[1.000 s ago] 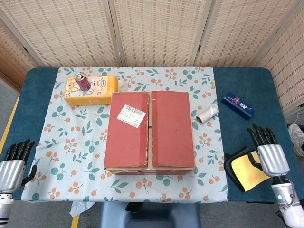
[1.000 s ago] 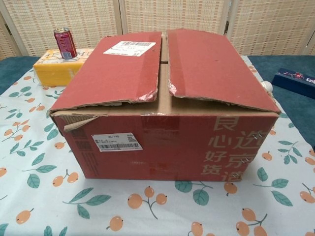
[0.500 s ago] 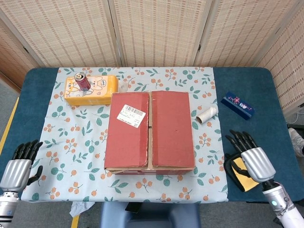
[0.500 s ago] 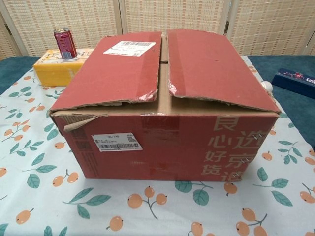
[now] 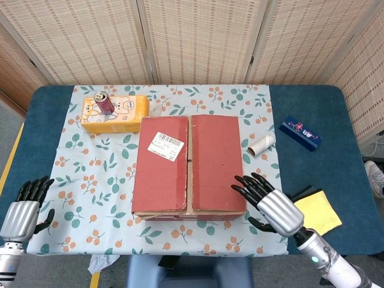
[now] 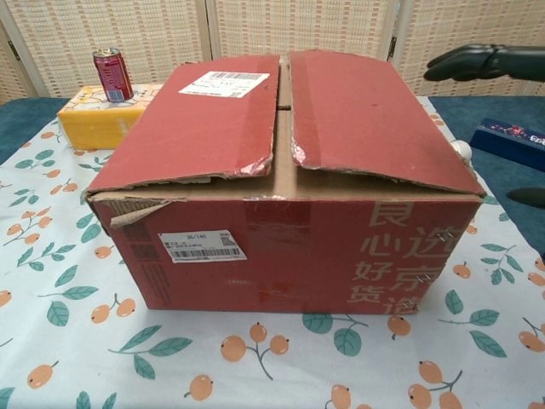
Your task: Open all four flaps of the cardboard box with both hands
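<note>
The cardboard box (image 5: 189, 165) sits mid-frame, flaps closed. The right hand (image 5: 268, 203) has swung in from the lower right to its right flap (image 5: 217, 161) — empty, fingers spread. The left hand (image 5: 24, 207) waits lower left, empty too.

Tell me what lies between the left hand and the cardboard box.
Only bare floral tablecloth lies between the left hand and the cardboard box, seen in the head view.

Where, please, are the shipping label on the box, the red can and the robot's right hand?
shipping label (image 5: 165, 146), head view, middle of the white sticker on the left flap.
red can (image 6: 111, 75), chest view, side of the can's body.
right hand (image 5: 271, 204), head view, back of the hand.
</note>
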